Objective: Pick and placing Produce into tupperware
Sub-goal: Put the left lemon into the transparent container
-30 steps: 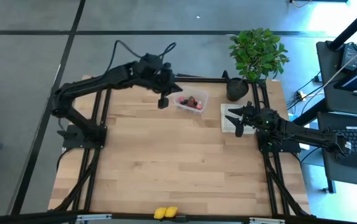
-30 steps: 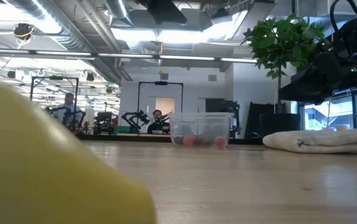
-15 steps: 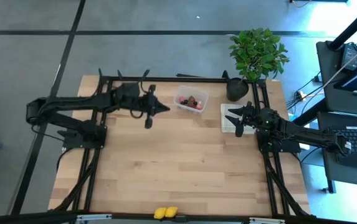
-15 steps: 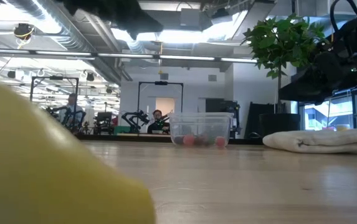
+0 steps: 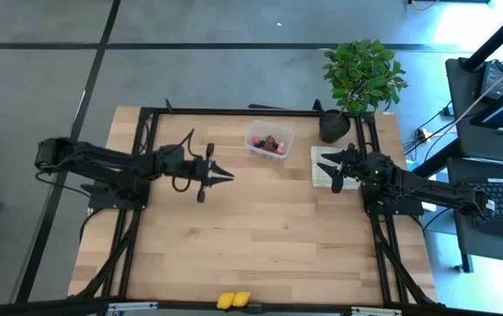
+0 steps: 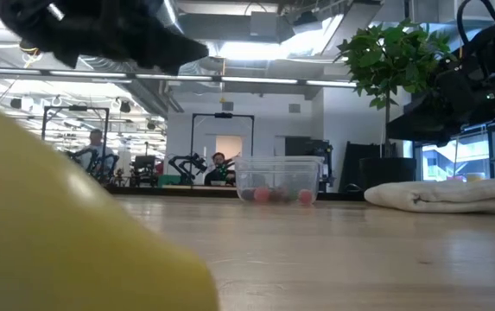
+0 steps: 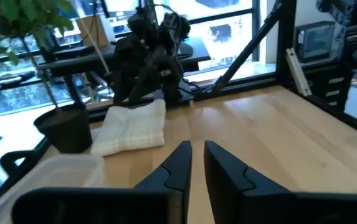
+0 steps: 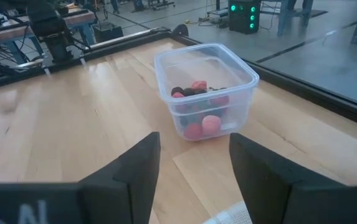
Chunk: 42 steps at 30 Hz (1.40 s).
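While the clear plastic box point(image 5: 269, 142) sits toward the far side of the wooden table point(image 5: 251, 237), red and dark berries point(image 8: 201, 124) are seen gathered inside it, and two yellow lemon-like pieces point(image 5: 233, 299) are left at the near edge, well apart from the box. The left gripper point(image 5: 223, 175) is held above the table, to the left of the box and clear of it; in its own wrist view its two dark fingers point(image 7: 179, 163) are shown nearly together, with only a narrow slit between them, and nothing is seen gripped. The right gripper point(image 5: 330, 167) is parked over the beige checked cloth point(image 5: 321, 168) on the right side of the table, its fingers point(image 8: 142, 165) spread well apart and empty, with the box framed between them in the right wrist view. A black pot point(image 5: 334, 125) with a leafy green plant point(image 5: 362, 72) is placed just beyond the cloth, at the table's far right corner. In the low view the box is seen standing upright on the tabletop (one yellow piece point(image 6: 66, 233), very close to the lens, fills the corner of that view), and the folded cloth point(image 6: 446, 193) is seen lying to its right.
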Each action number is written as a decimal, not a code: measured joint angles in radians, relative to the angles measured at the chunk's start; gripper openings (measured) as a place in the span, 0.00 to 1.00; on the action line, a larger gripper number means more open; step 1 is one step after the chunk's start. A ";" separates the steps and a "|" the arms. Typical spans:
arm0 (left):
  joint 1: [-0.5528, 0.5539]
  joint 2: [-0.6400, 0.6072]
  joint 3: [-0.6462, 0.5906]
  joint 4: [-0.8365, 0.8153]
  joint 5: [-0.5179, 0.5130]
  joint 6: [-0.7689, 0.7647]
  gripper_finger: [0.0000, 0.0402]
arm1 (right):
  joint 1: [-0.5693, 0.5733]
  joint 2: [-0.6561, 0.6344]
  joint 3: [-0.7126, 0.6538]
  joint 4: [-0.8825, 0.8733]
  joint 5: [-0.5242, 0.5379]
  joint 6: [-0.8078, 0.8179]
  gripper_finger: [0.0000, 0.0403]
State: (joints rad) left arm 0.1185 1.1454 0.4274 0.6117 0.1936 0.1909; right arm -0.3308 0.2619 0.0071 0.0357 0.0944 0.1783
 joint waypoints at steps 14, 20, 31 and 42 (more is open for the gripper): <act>-0.013 0.000 -0.148 0.177 -0.058 -0.096 0.31 | 0.000 0.000 0.000 0.000 0.000 -0.002 0.48; -0.013 0.000 -0.148 0.173 -0.048 -0.095 0.49 | 0.000 0.000 0.000 0.000 0.000 0.000 0.48; -0.013 0.000 -0.148 0.163 -0.047 -0.079 0.62 | 0.000 0.000 0.000 0.000 0.000 -0.001 0.48; -0.011 0.000 -0.148 0.166 -0.141 -0.033 0.62 | 0.000 0.000 0.000 0.000 0.000 -0.002 0.48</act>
State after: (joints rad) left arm 0.1070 1.1458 0.2794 0.7780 0.0525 0.1576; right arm -0.3307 0.2619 0.0071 0.0357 0.0940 0.1768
